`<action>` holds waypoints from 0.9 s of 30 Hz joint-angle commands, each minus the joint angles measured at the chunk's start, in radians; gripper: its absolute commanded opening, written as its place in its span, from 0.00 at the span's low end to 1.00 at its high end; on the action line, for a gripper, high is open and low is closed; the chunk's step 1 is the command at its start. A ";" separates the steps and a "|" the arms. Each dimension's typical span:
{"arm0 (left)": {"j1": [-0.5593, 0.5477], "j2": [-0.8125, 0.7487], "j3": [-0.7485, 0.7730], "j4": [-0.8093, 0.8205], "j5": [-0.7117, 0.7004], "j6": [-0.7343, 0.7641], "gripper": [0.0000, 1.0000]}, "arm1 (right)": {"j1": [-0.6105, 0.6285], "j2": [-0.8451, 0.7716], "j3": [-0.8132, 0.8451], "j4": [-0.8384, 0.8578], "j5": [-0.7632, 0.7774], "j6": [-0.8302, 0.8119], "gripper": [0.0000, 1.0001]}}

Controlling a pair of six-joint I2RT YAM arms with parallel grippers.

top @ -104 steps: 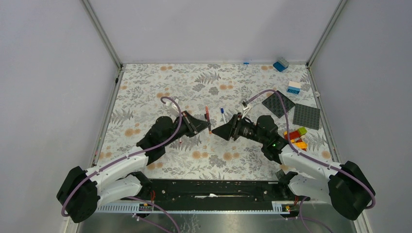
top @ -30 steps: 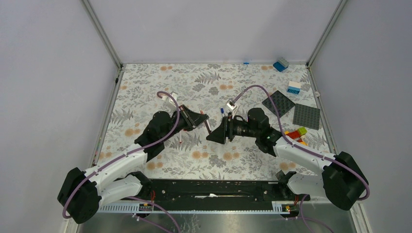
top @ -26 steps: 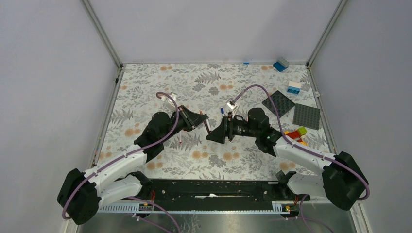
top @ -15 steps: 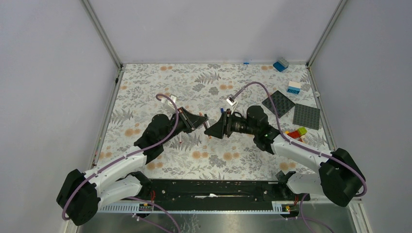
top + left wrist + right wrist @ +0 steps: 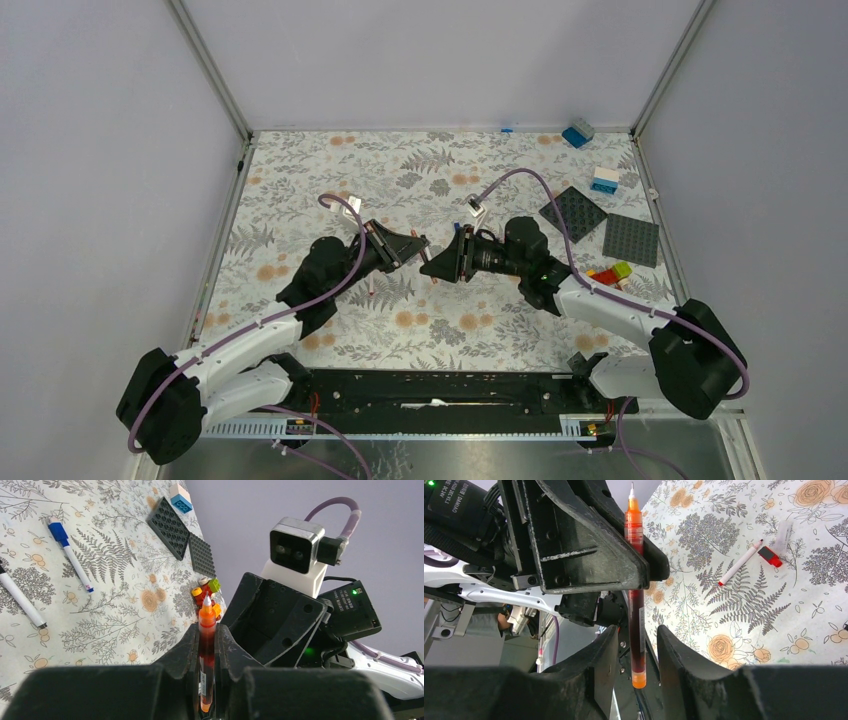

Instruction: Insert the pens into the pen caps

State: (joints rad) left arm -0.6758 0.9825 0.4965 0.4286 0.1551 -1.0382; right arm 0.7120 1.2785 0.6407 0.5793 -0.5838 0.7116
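Handover of red pen (image 5: 634,555), held clear above the table – judged.
Left gripper (image 5: 206,635) clamps the uncapped pen's barrel. Right gripper (image 5: 636,630) straddles its tail, jaws apart, not touching. Next: close squarely. Red cap (image 5: 769,555) lies on floral mat (image 5: 804,605).

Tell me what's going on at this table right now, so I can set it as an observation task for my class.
Two robot arms meet above the flowered table. The left gripper is shut on an uncapped red pen, held off the table with its tip exposed. The right gripper has open jaws straddling the pen's other end, with gaps on both sides, so it is not gripping it. A red cap lies on the table beside a white pen.
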 commanded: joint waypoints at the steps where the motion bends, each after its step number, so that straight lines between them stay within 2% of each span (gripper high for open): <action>1: 0.002 -0.007 -0.007 0.087 0.021 -0.013 0.00 | 0.011 0.009 0.044 0.057 0.017 0.008 0.40; 8: 0.003 -0.002 -0.010 0.091 0.026 -0.016 0.00 | 0.014 0.006 0.043 0.067 0.038 0.012 0.36; 12: 0.003 -0.001 -0.014 0.097 0.027 -0.021 0.00 | 0.012 0.000 0.036 0.071 0.056 0.012 0.29; 14: 0.003 0.001 -0.017 0.101 0.028 -0.025 0.00 | 0.012 0.001 0.036 0.072 0.059 0.012 0.22; 18: 0.003 0.001 -0.022 0.105 0.029 -0.028 0.00 | 0.012 0.000 0.030 0.076 0.063 0.012 0.01; 19: 0.003 0.002 -0.022 0.104 0.031 -0.028 0.00 | 0.012 -0.002 0.028 0.077 0.068 0.010 0.00; 23: 0.003 -0.012 -0.021 0.076 0.029 -0.019 0.16 | 0.013 -0.023 0.017 0.039 0.102 -0.022 0.00; 27: 0.002 -0.044 -0.025 0.015 0.010 0.007 0.31 | 0.012 -0.076 0.012 -0.093 0.224 -0.108 0.00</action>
State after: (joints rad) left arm -0.6739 0.9821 0.4808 0.4530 0.1612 -1.0626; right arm 0.7231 1.2701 0.6411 0.5697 -0.5091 0.6941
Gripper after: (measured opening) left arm 0.247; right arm 0.066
